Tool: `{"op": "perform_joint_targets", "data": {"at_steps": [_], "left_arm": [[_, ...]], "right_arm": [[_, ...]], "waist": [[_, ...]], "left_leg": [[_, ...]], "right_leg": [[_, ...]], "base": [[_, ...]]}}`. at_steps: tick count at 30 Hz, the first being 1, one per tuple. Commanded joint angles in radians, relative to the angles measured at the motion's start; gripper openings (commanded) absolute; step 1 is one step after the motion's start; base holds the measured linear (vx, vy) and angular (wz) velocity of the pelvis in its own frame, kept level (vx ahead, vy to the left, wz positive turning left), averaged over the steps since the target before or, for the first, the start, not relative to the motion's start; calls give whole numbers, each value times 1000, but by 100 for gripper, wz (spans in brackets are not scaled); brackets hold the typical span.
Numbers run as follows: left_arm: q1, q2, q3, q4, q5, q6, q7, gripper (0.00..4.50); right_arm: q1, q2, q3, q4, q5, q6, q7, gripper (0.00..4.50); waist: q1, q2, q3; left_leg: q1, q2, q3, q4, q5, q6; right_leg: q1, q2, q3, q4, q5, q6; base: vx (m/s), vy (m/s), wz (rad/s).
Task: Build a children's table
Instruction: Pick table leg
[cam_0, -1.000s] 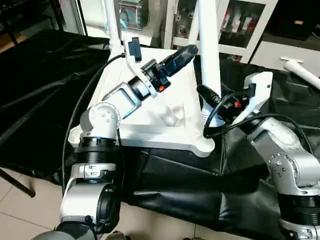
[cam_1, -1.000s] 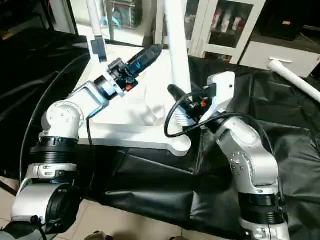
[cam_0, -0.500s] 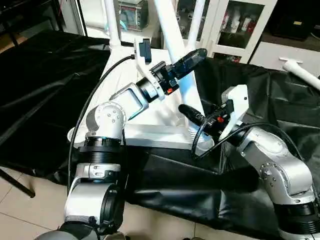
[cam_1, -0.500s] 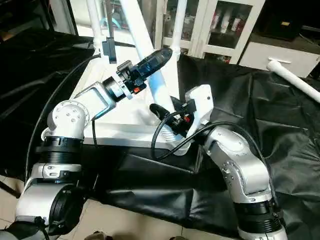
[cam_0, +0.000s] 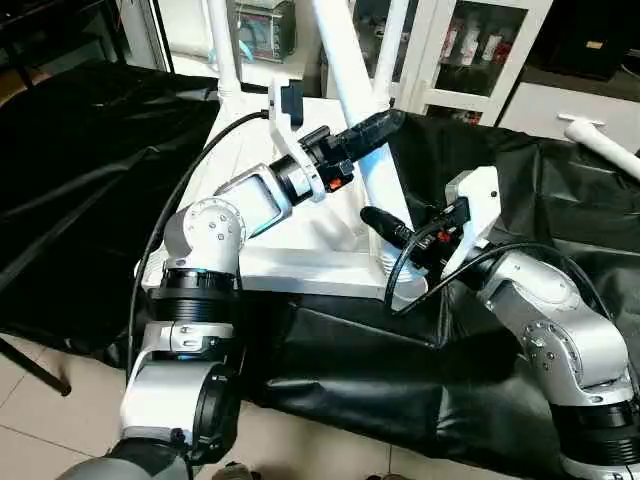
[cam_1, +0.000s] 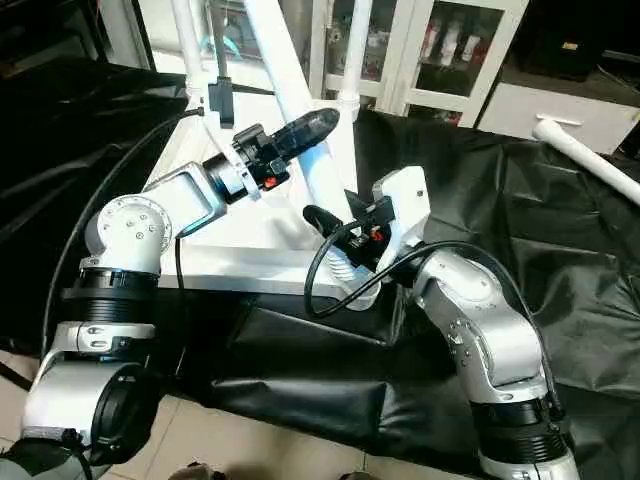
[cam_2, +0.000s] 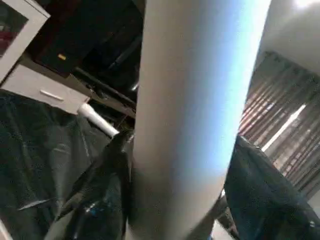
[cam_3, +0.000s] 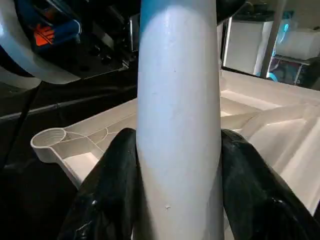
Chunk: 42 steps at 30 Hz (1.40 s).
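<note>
The white tabletop (cam_0: 300, 235) lies upside down on the black-draped table (cam_0: 90, 160), ribbed underside up, its round corner sockets showing. Compared with a second ago, the leg (cam_0: 352, 95) at the near right corner socket (cam_0: 405, 285) no longer stands upright: it now leans away toward the robot's left, its ribbed foot at that socket.

The right gripper (cam_3: 177, 150) holds this leg low down, just above the socket; its black fingers (cam_3: 112, 185) press on either side of the white tube, as they did before, though the whole arm has swung inward with the tilted leg. The left gripper (cam_2: 180, 165), which a second ago pointed over the tabletop with nothing between its fingers, has reached the same leg higher up. Its fingers (cam_2: 107, 175) now sit on both sides of the tube and have been narrowing onto it; whether they already clamp it firmly I cannot tell.

Two more legs (cam_0: 222, 45) stand at the far corners, and a fourth leg (cam_0: 603, 140) lies on the black cloth at the robot's right.
</note>
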Motion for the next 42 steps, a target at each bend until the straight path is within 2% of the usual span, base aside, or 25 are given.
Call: {"op": "perform_joint_targets", "data": {"at_steps": [1,2,4,5,6,7,8,9,10,11,12,18,19,20,21,23,24,25,26,30,38,42], "left_arm": [[-18,3,-30,-28,10,10,-18,239],[-16,6,-33,-31,14,6,-14,231],[-16,11,-35,-36,18,1,-11,223],[-17,13,-35,-38,19,-1,-10,223],[-18,17,-33,-42,17,2,-7,202],[-19,21,-30,-49,17,3,-2,196],[-19,21,-30,-49,17,3,-2,196],[-18,25,-31,-54,21,1,1,194],[-18,28,-29,-57,23,-1,3,190],[-20,32,-23,-62,28,-11,13,188],[-22,34,-21,-61,27,-12,13,187],[-36,61,-44,-76,48,-21,-1,186],[-37,74,-67,-83,63,-23,-18,185],[-38,77,-72,-85,66,-24,-23,185],[-41,86,-91,-95,76,-20,-34,185],[-46,92,-105,-104,83,-18,-43,185],[-46,92,-105,-104,83,-18,-43,185],[-54,105,-130,-112,97,-21,-62,185],[-57,110,-143,-116,102,-21,-70,185],[-74,116,-187,-131,119,-20,-95,185],[-74,127,-245,-167,136,-17,-142,185],[-67,138,-274,-187,143,-18,-166,185]], "right_arm": [[-21,-8,-21,14,-10,-14,-4,183],[-23,-8,-20,14,-9,-13,-4,183],[-26,-8,-18,16,-8,-11,-3,183],[-29,-7,-17,19,-8,-11,-1,183],[-32,-7,-15,22,-8,-12,1,183],[-36,-5,-12,28,-12,-13,5,183],[-36,-5,-12,28,-12,-13,5,183],[-40,-3,-10,33,-14,-15,6,183],[-43,-1,-9,39,-17,-18,6,183],[-51,3,-8,52,-17,-24,6,183],[-54,5,-8,58,-16,-27,8,239],[-74,17,-33,59,47,-9,43,287],[-79,14,-47,49,83,15,63,299],[-81,12,-51,47,93,22,69,299],[-96,-4,-75,39,140,62,97,305],[-116,-28,-88,42,174,115,121,338],[-116,-28,-88,42,174,115,121,343],[-143,-84,-68,57,178,200,162,349],[-156,-112,-54,67,174,231,187,361],[-213,-190,-40,104,212,336,258,389],[-283,-248,17,147,207,397,341,390],[-301,-239,60,176,169,399,345,390]], "waist": [[2,5,-85],[1,-2,-84],[3,-1,-83],[2,-11,-82],[4,-6,-82],[4,-9,-83],[4,-7,-83],[4,-11,-85],[5,-9,-85],[6,-13,-87],[7,-15,-88],[10,-12,-89],[9,-19,-91],[11,-14,-90],[10,-20,-90],[15,-16,-90],[15,-16,-90],[17,-14,-90],[20,-14,-90],[25,-23,-90],[26,-31,-86],[26,-31,-86]], "left_leg": [[17,-3,-1,-58,-97,47],[16,-3,1,-58,-98,48],[17,-3,0,-59,-95,52],[16,-3,1,-59,-92,55],[16,-3,1,-58,-88,58],[16,-3,1,-58,-87,60],[16,-3,1,-57,-82,61],[16,-3,1,-56,-78,63],[15,-2,1,-56,-70,65],[15,-3,1,-55,-65,68],[14,-3,2,-54,-62,70],[15,-3,2,-54,-61,70],[16,-3,3,-54,-70,72],[16,-2,2,-55,-74,72],[17,-2,3,-55,-76,76],[18,0,3,-53,-65,71],[18,0,3,-53,-65,71],[17,-1,2,-53,-64,65],[18,-1,2,-52,-65,62],[17,-2,4,-51,-71,57],[12,-1,4,-50,-101,36],[13,0,2,-51,-114,19]], "right_leg": [[73,-14,9,-49,10,-245],[73,-13,9,-50,7,-244],[72,-14,10,-50,-1,-243],[72,-14,10,-50,-1,-242],[71,-15,10,-49,-7,-244],[72,-15,10,-49,-7,-243],[71,-15,10,-47,-3,-244],[73,-15,10,-47,-1,-244],[73,-16,10,-45,5,-246],[73,-17,10,-45,5,-246],[74,-16,10,-45,2,-245],[72,-16,10,-43,-4,-242],[73,-15,9,-44,-7,-240],[72,-17,9,-42,-17,-237],[72,-15,10,-44,-20,-237],[71,-16,10,-41,-13,-240],[71,-16,10,-41,-13,-240],[72,-15,9,-41,-16,-240],[73,-15,10,-42,-20,-237],[73,-18,12,-44,-48,-231],[68,-22,11,-50,-140,-215],[63,-22,10,-52,-182,-198]], "base": [[0,0,0],[0,0,0],[0,0,0],[0,0,0],[0,0,0],[0,0,0],[0,0,0],[0,0,0],[0,0,0],[0,0,0],[0,0,0],[0,0,0],[0,0,0],[0,0,0],[0,0,0],[0,0,0],[0,0,0],[0,0,0],[0,0,0],[0,0,0],[0,0,0],[0,0,0]]}}
